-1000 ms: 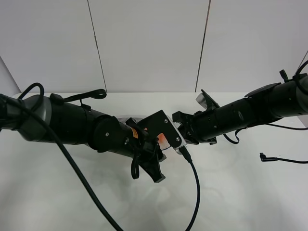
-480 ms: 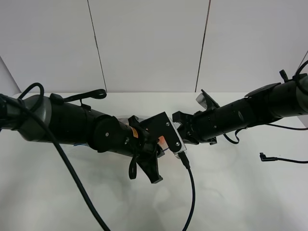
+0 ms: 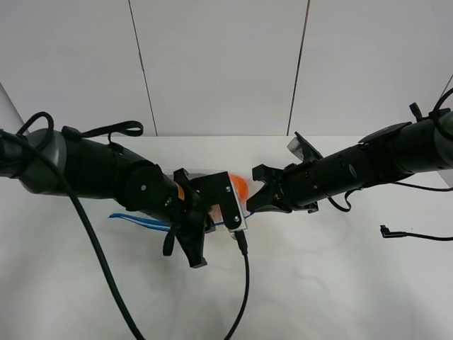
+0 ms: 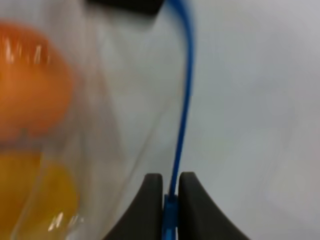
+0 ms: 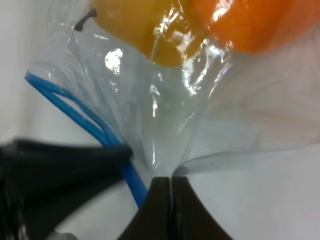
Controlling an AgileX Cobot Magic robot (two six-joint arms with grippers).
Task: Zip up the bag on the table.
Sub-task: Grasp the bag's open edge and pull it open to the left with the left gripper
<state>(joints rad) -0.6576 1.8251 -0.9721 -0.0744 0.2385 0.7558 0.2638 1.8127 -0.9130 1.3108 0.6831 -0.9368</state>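
The clear bag (image 5: 165,115) lies on the white table (image 3: 340,283) between my two arms. Its orange fruit (image 3: 239,187) shows in the exterior high view, and a yellow fruit (image 5: 140,25) sits beside it. My left gripper (image 4: 170,192) is shut on the blue zipper strip (image 4: 184,105), with the strip running away between the fingers. A stretch of strip (image 3: 138,220) trails to the left of that arm. My right gripper (image 5: 171,187) is shut on the bag's clear plastic at its end, close to the strip (image 5: 80,117). The two grippers (image 3: 253,202) are close together.
A black cable (image 3: 244,283) hangs from the left wrist down across the front of the table. A loose black cable with a plug (image 3: 407,234) lies at the right. A white panelled wall (image 3: 219,64) stands behind the table.
My left arm has slid left along the bag. The orange fruit and a stretch of blue strip left of that arm have come into view. The right arm has stayed almost still.
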